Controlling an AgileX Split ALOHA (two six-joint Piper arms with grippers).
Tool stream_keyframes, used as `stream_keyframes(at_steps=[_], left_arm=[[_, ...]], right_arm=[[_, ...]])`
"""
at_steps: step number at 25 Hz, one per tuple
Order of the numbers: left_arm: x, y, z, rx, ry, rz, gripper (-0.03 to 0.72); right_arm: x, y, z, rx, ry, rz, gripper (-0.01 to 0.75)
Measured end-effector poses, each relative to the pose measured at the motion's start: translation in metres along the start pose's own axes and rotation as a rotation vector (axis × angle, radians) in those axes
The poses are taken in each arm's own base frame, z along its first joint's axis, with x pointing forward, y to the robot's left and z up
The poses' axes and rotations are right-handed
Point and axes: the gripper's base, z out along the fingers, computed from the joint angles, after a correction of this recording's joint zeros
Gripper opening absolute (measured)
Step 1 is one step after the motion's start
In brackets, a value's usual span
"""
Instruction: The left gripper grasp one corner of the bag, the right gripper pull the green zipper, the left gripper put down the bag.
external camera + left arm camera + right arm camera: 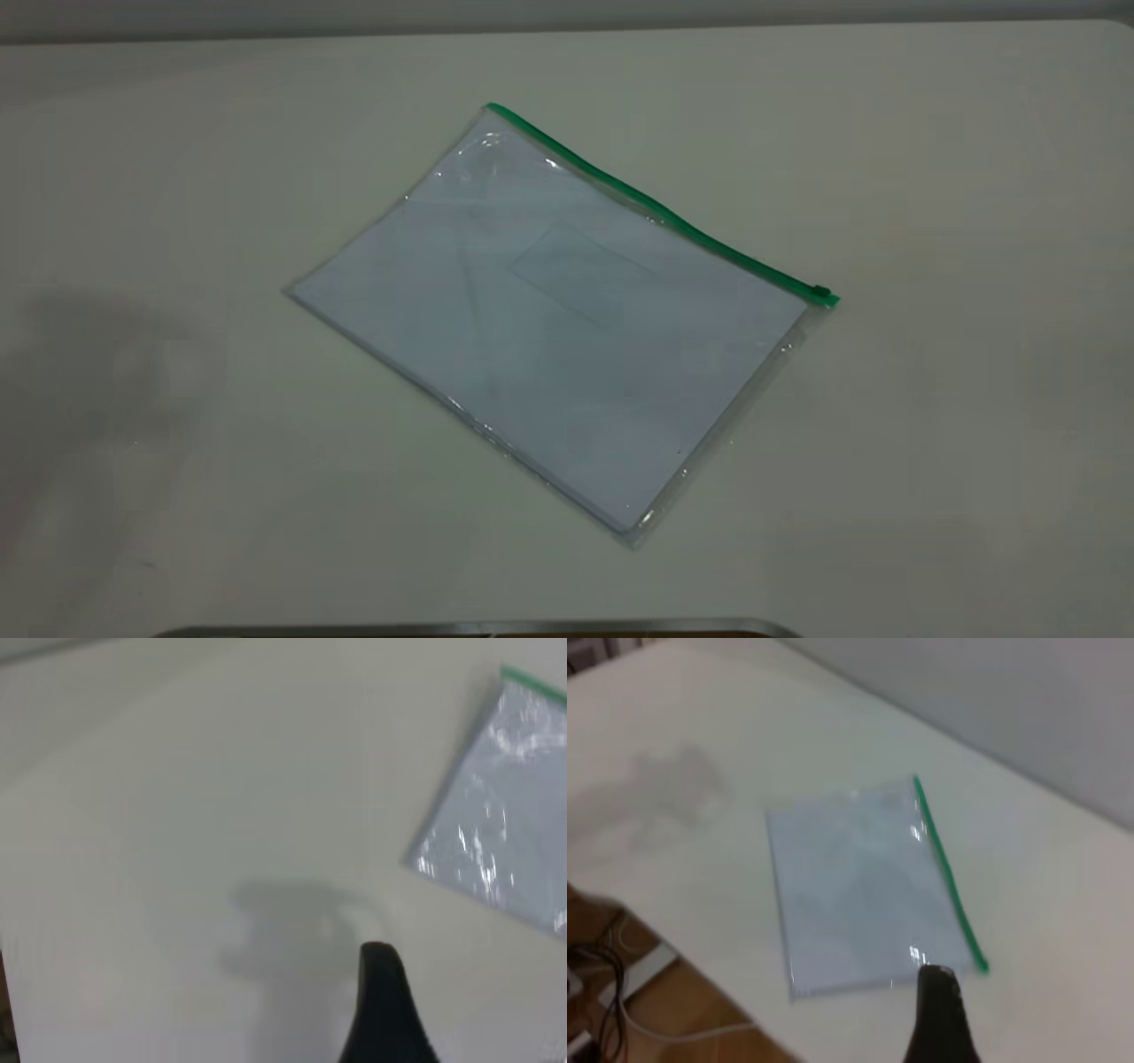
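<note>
The bag [549,319] lies flat on the white table, a clear pouch with white sheets inside and a small card pocket [580,270]. The green zipper [656,208] runs along its far long edge, with the slider tab [822,292] at the right end. Neither gripper shows in the exterior view. In the left wrist view a black wedge tip of my left gripper [381,970] hangs over bare table, apart from the bag's corner [505,815]. In the right wrist view the black tip of my right gripper [939,983] is above the bag's [859,895] near corner, close to the zipper's end [976,961].
A grey shadow [89,354] lies on the table at the left. A metal rim [478,629] runs along the front edge. The right wrist view shows the table's edge with floor and cables [602,992] below it.
</note>
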Motion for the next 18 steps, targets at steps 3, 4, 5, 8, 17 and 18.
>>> stream_keyframes(at_steps=[3, 4, 5, 8, 17, 18], left_arm=[[0.041, -0.004, -0.01, 0.002, 0.018, 0.001, 0.578], [0.054, -0.005, -0.009, 0.003, 0.033, 0.001, 0.578], [0.068, -0.006, -0.011, 0.004, 0.038, 0.001, 0.578], [0.105, -0.01, -0.016, 0.009, 0.037, 0.0, 0.578], [0.191, -0.022, -0.03, 0.04, -0.068, -0.012, 0.578], [0.197, -0.024, -0.03, 0.048, -0.079, -0.014, 0.578]], right_arm=[[0.033, 0.001, 0.008, 0.049, 0.039, 0.034, 0.576], [0.042, 0.001, 0.009, 0.074, 0.046, 0.046, 0.576], [0.052, 0.0, 0.011, 0.1, 0.055, 0.054, 0.576], [0.073, -0.001, 0.016, 0.156, 0.075, 0.06, 0.576], [0.09, -0.004, 0.032, 0.161, 0.126, 0.087, 0.576], [0.09, -0.004, 0.032, 0.159, 0.125, 0.091, 0.575]])
